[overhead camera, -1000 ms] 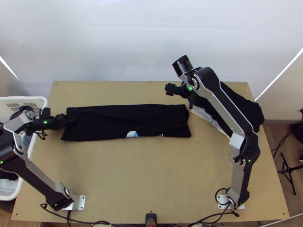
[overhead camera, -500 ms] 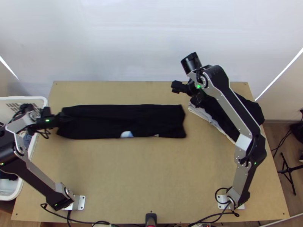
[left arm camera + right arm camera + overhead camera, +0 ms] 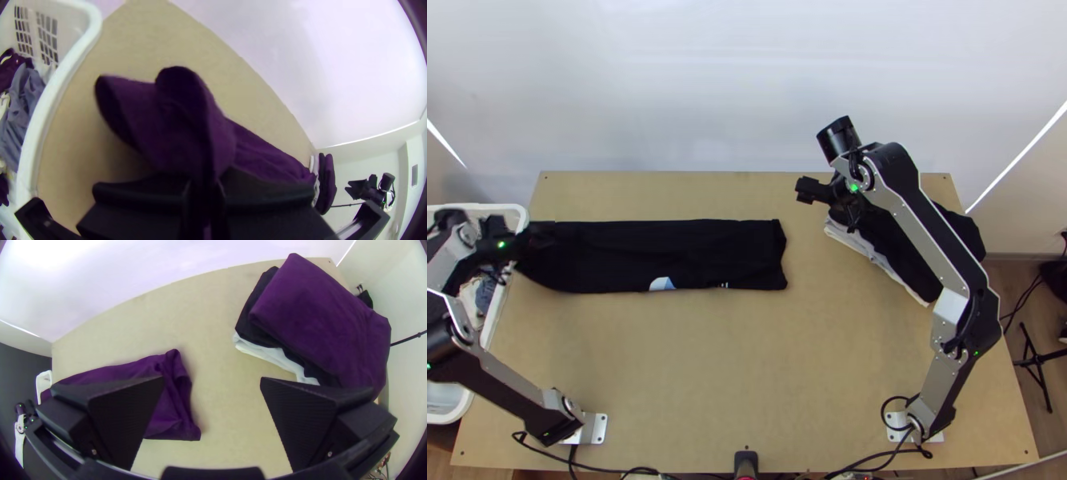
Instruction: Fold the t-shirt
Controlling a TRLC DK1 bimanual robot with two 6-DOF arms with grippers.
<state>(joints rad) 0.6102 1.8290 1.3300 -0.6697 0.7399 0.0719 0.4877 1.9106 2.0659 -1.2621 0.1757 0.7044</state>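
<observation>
Top view: the black cloth t-shirt (image 3: 667,254), a long folded strip on the light wooden bench (image 3: 707,360), seems mid-straightening; next, an end-over fold. It has slid basketward. Left wrist view: left black gripper (image 3: 204,189), fingers clenched on one end. Right wrist view: right black gripper (image 3: 212,380), fingers parted, empty.

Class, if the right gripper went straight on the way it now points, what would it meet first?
The right gripper would probably meet bare table, between the t-shirt and the folded stack; height is unclear, so an open finger might brush either.
</observation>
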